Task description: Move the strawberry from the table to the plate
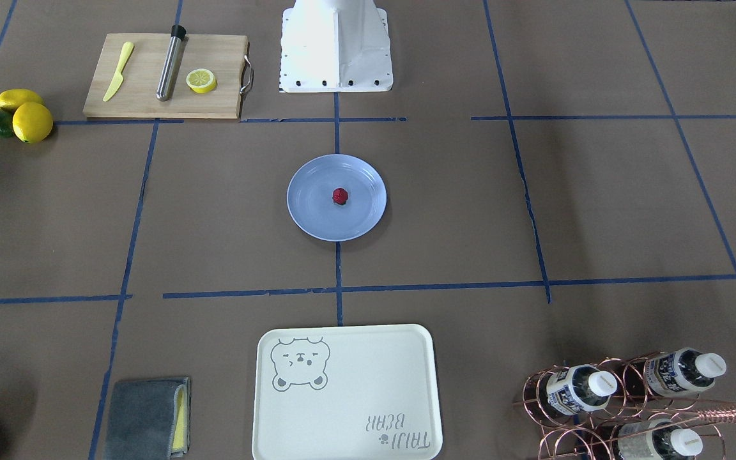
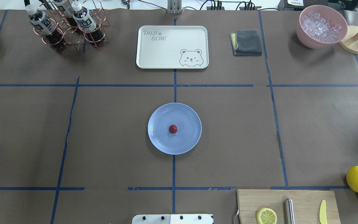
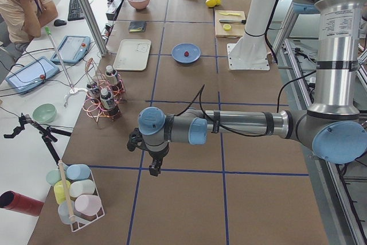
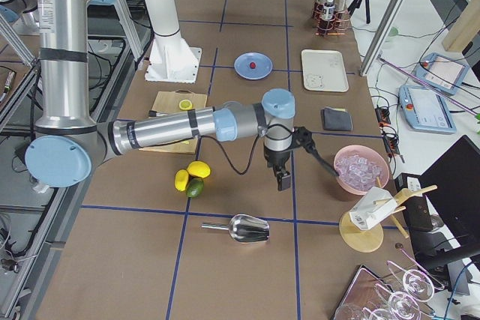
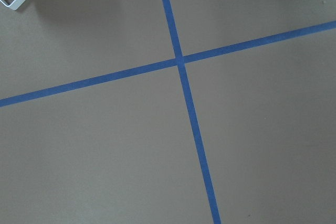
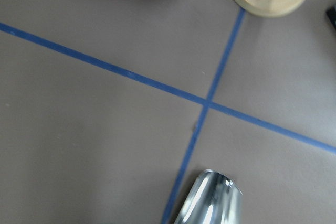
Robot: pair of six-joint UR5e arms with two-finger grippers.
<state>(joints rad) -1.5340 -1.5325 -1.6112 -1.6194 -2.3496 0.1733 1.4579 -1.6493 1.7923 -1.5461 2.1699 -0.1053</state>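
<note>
The small dark-red strawberry (image 1: 340, 196) (image 2: 172, 128) lies in the middle of the round light-blue plate (image 1: 309, 207) (image 2: 159, 138) at the centre of the brown table (image 1: 470, 211). Neither arm reaches into the overhead or front views. Far off on the left part of the table, the left gripper (image 3: 153, 168) hangs over bare paper. The right gripper (image 4: 283, 180) hangs over the table's right end, near the lemons (image 4: 190, 176). Only the side views show either gripper, so I cannot tell whether they are open or shut. Both wrist views show tape lines and paper.
A cream bear tray (image 2: 172, 46), a grey cloth (image 2: 246, 42) and a rack of bottles (image 2: 67, 25) stand at the far side. A cutting board (image 2: 291, 205) with a lemon half, a pink bowl of ice (image 2: 322, 26) and a steel scoop (image 4: 241, 228) lie to the right.
</note>
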